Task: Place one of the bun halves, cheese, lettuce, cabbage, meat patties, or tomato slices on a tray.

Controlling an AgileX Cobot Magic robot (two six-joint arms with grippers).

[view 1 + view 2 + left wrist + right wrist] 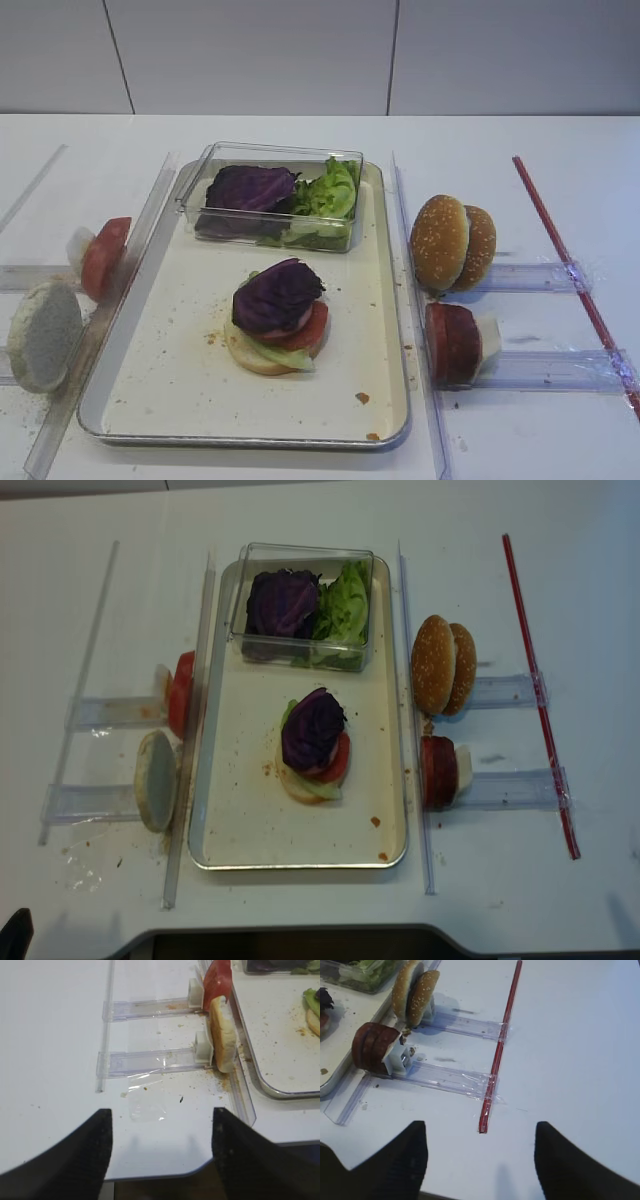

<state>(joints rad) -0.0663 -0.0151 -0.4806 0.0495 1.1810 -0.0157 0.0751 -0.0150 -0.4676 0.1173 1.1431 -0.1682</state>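
Note:
On the cream tray (170,390) stands a stack: a pale bun half, lettuce, a tomato slice (308,330) and a purple cabbage leaf (277,293) on top. Left of the tray, a tomato slice (103,257) and a pale bun half (45,335) stand on edge in clear holders. To the right stand two sesame bun halves (452,241) and meat patties (455,343). My right gripper (480,1135) is open over bare table, near the meat patties (370,1047). My left gripper (161,1112) is open at the table's front edge, short of the pale bun half (222,1032). Only a dark gripper fingertip shows in the overhead views, at the bottom left corner of one.
A clear plastic box (280,151) at the tray's far end holds more cabbage (248,187) and lettuce (330,190). Clear plastic rails (412,300) run along both sides of the tray. A red strip (560,250) lies on the table at the far right. Crumbs dot the tray.

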